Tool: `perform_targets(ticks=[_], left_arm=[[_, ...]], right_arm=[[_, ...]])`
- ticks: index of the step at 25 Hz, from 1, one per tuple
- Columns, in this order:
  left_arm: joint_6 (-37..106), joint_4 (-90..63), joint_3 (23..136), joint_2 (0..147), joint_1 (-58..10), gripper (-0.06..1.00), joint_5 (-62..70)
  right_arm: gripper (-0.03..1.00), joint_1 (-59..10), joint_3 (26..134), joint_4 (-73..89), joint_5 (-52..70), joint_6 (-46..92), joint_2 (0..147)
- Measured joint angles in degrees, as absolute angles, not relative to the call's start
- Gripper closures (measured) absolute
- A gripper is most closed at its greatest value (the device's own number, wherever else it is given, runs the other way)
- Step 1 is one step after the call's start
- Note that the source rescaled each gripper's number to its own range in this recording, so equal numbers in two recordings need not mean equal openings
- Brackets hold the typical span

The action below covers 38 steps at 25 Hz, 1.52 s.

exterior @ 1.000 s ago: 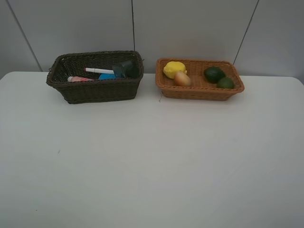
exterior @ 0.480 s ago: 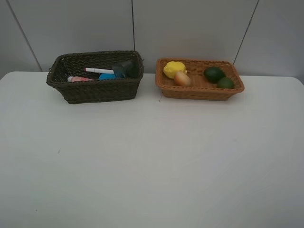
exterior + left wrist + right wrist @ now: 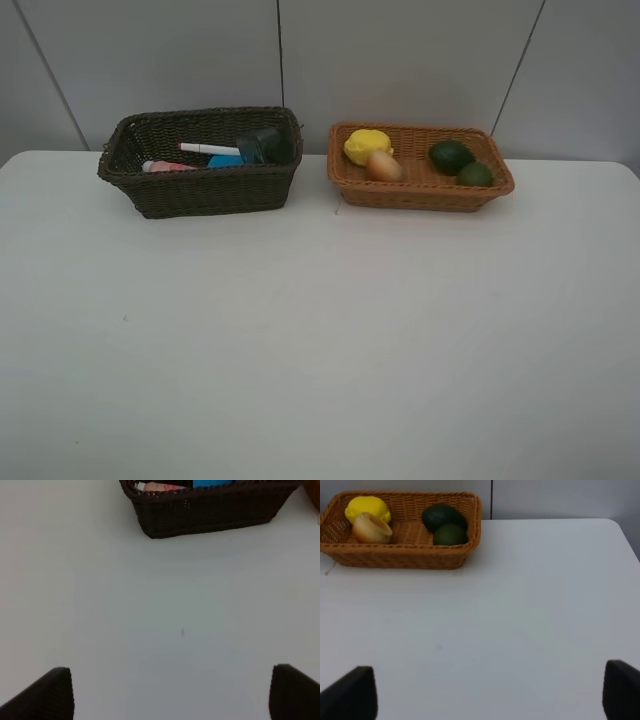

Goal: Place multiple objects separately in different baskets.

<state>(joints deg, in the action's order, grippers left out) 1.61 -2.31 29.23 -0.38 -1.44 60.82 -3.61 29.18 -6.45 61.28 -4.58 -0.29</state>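
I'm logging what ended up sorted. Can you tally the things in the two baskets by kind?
Fruit, in the tan basket: 4 (lemon, peach, two avocados)
Stationery and bottles visible in the dark basket: 4 (marker, pink bottle, blue item, dark container)
Baskets: 2
Total: 10

White table (image 3: 320,340), dark brown woven basket (image 3: 200,190) – white marker (image 3: 210,149) with red cap, pink bottle (image 3: 168,166), dark grey bottle (image 3: 266,145), orange-tan wicker basket (image 3: 420,192) – yellow lemon (image 3: 367,144), orange-tan peach (image 3: 384,166), two dark green avocados (image 3: 451,156)
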Motion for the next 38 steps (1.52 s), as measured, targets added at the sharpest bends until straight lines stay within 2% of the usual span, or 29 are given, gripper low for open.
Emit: perform_targets(ticks=[38], left_arm=[[1.6,-2.3,29.2,-0.4,-1.4,-0.05,60.8]], right_arm=[[-0.03,-1.5,29.2,-6.6,61.2,-4.4,-0.3]])
